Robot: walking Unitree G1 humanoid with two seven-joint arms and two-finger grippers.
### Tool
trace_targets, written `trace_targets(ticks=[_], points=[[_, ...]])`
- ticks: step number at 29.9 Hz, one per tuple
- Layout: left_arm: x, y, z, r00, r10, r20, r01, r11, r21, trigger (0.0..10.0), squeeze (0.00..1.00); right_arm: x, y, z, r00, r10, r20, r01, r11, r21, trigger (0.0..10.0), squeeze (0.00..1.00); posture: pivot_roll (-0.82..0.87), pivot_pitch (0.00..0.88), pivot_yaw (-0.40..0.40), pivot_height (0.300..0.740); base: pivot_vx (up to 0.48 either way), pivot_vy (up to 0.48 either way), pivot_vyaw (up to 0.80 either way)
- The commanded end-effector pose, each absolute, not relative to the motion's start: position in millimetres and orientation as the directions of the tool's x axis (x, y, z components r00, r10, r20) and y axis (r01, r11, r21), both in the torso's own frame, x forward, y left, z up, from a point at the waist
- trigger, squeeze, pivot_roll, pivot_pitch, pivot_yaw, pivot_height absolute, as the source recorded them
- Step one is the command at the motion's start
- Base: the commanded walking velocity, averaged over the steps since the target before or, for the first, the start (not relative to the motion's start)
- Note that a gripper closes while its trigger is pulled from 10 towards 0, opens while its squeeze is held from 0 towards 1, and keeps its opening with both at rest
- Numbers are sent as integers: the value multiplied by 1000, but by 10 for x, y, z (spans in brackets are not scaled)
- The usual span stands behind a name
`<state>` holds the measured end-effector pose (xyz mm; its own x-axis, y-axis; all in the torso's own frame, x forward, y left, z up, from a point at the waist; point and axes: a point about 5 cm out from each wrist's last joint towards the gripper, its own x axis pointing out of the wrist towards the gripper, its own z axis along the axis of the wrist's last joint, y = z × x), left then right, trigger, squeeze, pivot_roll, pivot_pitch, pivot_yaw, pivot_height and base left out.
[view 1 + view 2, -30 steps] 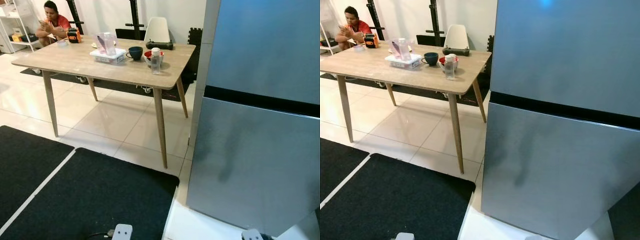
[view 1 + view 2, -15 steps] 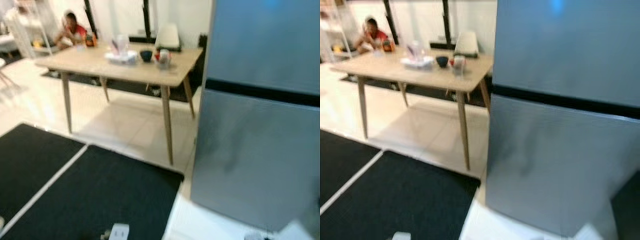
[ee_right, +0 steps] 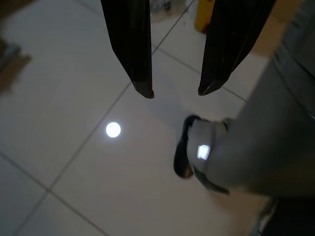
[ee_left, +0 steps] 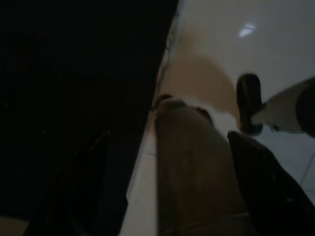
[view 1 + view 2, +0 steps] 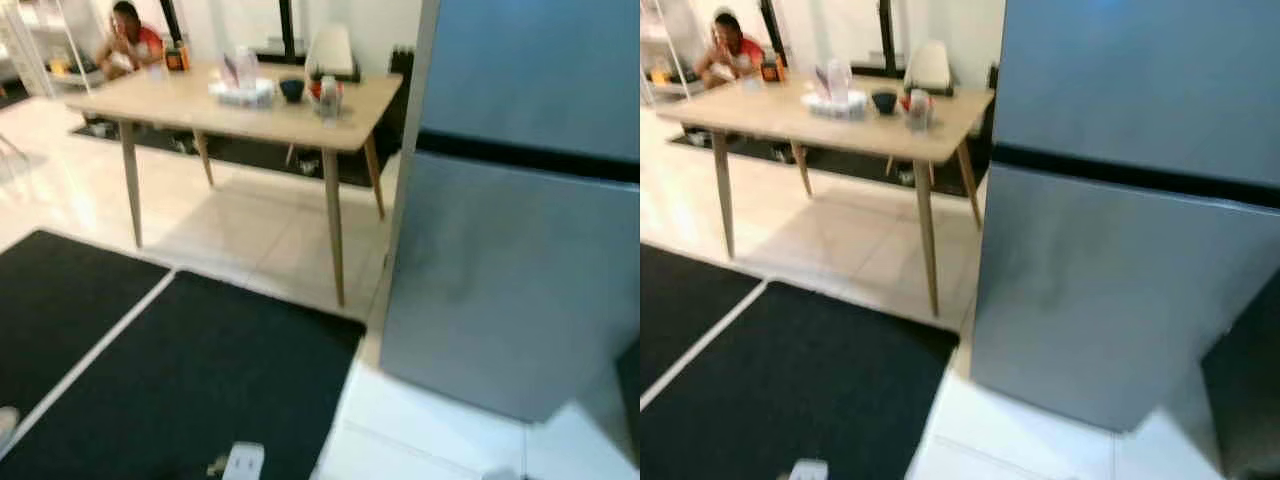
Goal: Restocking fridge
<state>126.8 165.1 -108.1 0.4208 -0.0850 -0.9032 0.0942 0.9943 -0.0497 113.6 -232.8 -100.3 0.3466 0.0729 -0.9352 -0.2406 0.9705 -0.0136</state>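
The grey fridge (image 5: 510, 270) stands on the right, with its upper and lower doors both shut and a black gap between them. Left of it is a wooden table (image 5: 170, 100) carrying a clear bottle (image 5: 328, 100), a red bowl (image 5: 314, 90), a dark cup (image 5: 291, 89) and a white tray (image 5: 243, 93) of items. My right gripper (image 3: 174, 92) hangs open over the pale tiled floor, nothing between its fingers. In the dim left wrist view, my left gripper (image 4: 172, 196) hangs open beside my leg, above the edge of a black mat.
Two black mats (image 5: 190, 380) cover the floor in front of me, with a white strip between them. A person (image 5: 128, 30) sits at the far end of the table. A white chair (image 5: 330, 50) stands behind it. Pale tiles (image 5: 240, 230) lie under the table.
The whole picture has shifted and blurred, so the camera has moved; fridge and table now sit higher and smaller. The seated person has moved, a hand now raised to the face.
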Motion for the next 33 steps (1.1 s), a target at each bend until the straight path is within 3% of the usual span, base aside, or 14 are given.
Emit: trace_targets(ticks=[1, 33], points=[[1104, 1622, -1135, 358, -95, -929, 97, 993, -65, 10000, 0, 1134, -2287, -1011, 344, 99, -934, -227, 974, 20, 10000, 0, -91, 0, -11, 740, -262, 0, 0], [1101, 1619, -1135, 365, -91, -926, 87, 994, -64, 10000, 0, 1120, -2273, -1010, 311, 151, -938, -276, 959, 63, 10000, 0, -96, 0, -13, 740, -16, 0, 750]])
